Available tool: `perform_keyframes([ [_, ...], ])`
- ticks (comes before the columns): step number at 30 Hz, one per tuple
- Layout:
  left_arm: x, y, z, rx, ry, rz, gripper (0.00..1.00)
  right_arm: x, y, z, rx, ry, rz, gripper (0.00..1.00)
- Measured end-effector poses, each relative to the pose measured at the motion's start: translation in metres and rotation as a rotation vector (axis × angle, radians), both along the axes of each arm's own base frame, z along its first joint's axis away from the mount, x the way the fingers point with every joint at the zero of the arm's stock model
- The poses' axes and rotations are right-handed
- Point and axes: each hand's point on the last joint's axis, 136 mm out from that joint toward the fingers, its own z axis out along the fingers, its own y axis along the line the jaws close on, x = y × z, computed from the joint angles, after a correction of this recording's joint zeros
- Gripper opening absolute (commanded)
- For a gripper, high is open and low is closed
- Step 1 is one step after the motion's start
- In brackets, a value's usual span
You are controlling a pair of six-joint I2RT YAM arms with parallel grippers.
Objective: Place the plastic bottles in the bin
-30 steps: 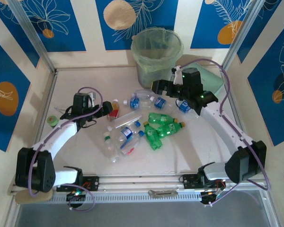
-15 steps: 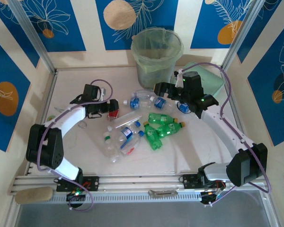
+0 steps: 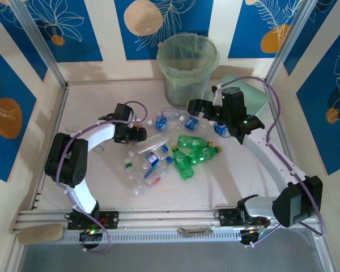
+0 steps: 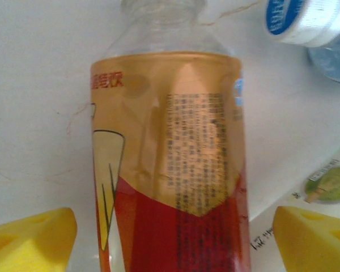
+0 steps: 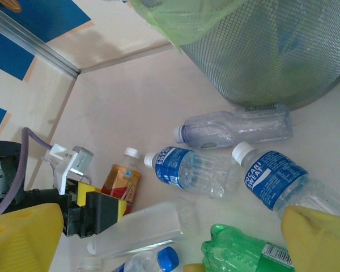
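While the left claw (image 4: 173, 241) is spread, the red bottle (image 4: 170, 170) is flanked by its fingers (image 4: 31, 241), touched by neither. The right claw (image 5: 170, 241) is spread too; blue bottles (image 5: 178, 167) and the bin (image 5: 272, 62) are found ahead of it.

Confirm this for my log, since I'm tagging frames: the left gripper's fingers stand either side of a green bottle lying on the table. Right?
Not quite. The bottle between the fingers of the left gripper is the red-and-orange-labelled bottle, not a green one, as the left wrist view shows. The rest holds: the fingers stand either side of it, and it lies on the table.
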Motion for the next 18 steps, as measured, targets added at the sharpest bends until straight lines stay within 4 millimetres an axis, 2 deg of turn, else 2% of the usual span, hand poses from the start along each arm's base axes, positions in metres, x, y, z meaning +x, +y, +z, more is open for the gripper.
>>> perform_keyframes([
  [8, 0.004, -0.001, -0.016, 0.017, 0.029, -0.002, 0.63, -0.002, -0.003, 0.004, 0.000, -0.011, -0.010, 0.99],
  [14, 0.008, -0.002, -0.014, 0.015, 0.015, -0.004, 0.47, -0.001, -0.005, 0.006, 0.001, -0.013, -0.014, 0.99],
  [18, 0.008, -0.002, -0.014, 0.015, 0.015, -0.005, 0.46, -0.001, -0.005, 0.006, 0.003, -0.013, -0.014, 0.99],
])
